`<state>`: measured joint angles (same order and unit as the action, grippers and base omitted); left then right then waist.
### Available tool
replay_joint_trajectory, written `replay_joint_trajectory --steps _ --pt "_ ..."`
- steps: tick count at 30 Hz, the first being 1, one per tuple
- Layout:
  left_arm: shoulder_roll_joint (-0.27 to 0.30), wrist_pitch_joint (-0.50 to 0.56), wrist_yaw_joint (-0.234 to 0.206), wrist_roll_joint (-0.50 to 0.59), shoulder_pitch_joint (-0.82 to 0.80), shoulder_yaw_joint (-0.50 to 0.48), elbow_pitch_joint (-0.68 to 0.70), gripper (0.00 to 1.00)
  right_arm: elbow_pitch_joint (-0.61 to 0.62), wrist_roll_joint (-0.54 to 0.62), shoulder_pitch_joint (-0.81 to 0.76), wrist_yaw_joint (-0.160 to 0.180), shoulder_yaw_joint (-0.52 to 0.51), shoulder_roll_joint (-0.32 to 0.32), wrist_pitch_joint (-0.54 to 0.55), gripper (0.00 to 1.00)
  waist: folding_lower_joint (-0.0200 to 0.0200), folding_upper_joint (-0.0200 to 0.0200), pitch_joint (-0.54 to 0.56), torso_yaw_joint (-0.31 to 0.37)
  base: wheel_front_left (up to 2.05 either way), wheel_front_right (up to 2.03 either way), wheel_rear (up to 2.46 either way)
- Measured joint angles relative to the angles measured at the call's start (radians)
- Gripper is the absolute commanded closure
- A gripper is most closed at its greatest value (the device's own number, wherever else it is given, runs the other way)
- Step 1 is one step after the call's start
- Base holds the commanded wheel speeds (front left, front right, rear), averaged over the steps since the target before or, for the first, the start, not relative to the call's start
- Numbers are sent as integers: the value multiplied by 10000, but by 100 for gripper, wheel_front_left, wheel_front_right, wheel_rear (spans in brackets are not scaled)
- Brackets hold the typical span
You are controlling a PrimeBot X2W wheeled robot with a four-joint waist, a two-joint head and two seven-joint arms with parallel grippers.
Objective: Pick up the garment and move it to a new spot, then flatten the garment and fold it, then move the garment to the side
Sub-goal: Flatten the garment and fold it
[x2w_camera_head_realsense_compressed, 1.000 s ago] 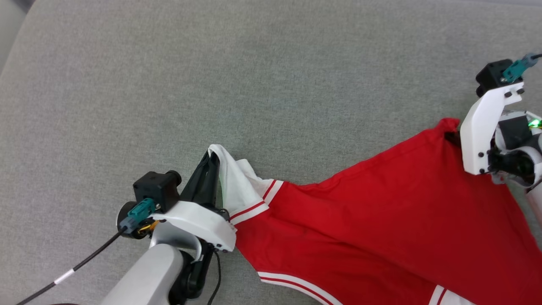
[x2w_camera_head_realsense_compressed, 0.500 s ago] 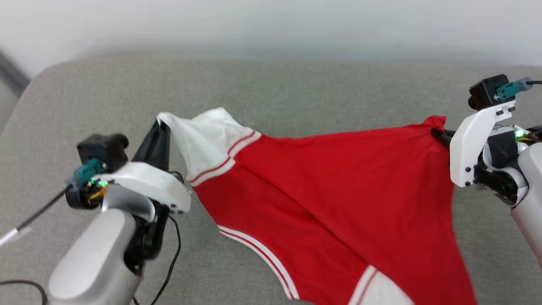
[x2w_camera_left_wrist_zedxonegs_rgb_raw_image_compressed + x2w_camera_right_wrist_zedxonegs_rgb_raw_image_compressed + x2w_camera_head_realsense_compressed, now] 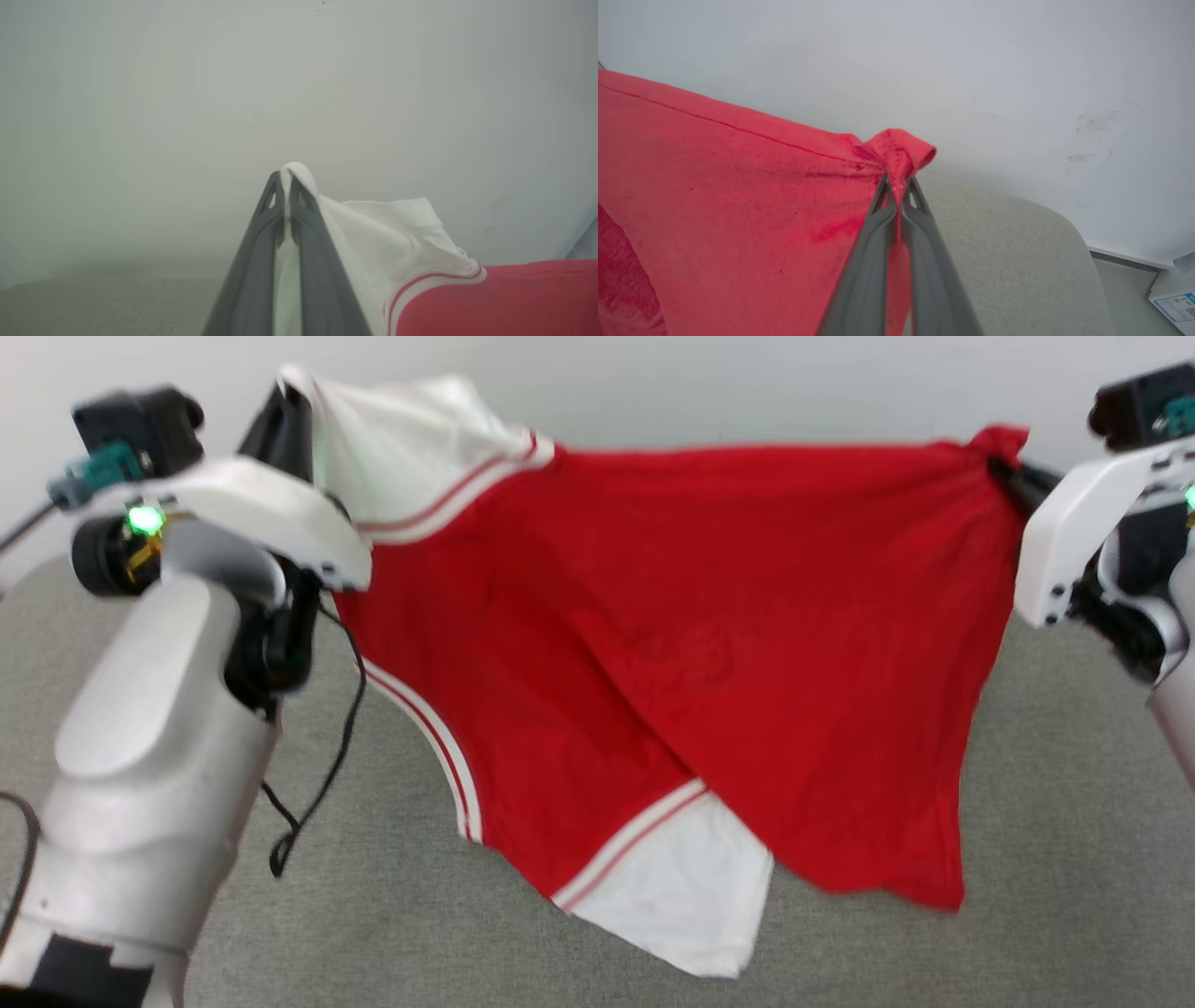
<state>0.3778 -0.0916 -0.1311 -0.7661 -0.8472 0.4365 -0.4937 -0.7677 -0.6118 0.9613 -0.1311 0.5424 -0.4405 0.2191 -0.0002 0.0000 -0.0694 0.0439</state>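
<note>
Between the closed fingers of the left gripper (image 3: 285, 179), pinches the tip of a white sleeve of the garment (image 3: 700, 616), with a sliver of pale cloth caught in the slit between the two dark fingers; at the far side, clamps a bunched red corner in the right gripper (image 3: 899, 183), jaws pressed together on the fabric, a small curl of red standing above the tips; holds both grippers high and well apart, and so hangs the shirt spread between them like a sheet, top edge drawn nearly straight from one to the other; turns plain red cloth toward the head camera; carries red-white striped trim down the curved left edge and across the base of each sleeve; lets a second white sleeve (image 3: 681, 896) dangle lowest, just beside a drooping red hem corner; cannot tell contact or clearance between that sleeve and the grey upholstered surface (image 3: 1074, 821) below; backs the raised shirt with a pale wall (image 3: 187, 93); trails a black cable (image 3: 322, 756) in a loose loop from the left forearm; glows a green light (image 3: 143, 518) near the left wrist.
</note>
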Motion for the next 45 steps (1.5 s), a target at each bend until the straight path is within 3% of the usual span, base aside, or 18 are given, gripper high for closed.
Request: replay_joint_trajectory --steps 11,25,35,45 --pt "104 -577 422 773 -4064 -84 -1760 100 -972 1657 2929 -4 -1068 128 -2071 100 1 0 -1655 111 0 0 0" --pt "460 -813 518 1593 -8099 -8 -2102 100 -1898 3647 6520 -4 -2136 738 -3590 100 3 0 -4402 327 0 0 0" --pt "466 -652 414 1618 -8586 50 -2234 100 -2794 4276 7510 -4 -2180 1166 -4036 100 4 0 -5761 361 0 0 0" --pt "198 -562 453 970 -7078 -35 -2978 100 -3816 3607 6992 -4 -1342 1755 -4077 100 3 0 -6007 287 0 0 0"
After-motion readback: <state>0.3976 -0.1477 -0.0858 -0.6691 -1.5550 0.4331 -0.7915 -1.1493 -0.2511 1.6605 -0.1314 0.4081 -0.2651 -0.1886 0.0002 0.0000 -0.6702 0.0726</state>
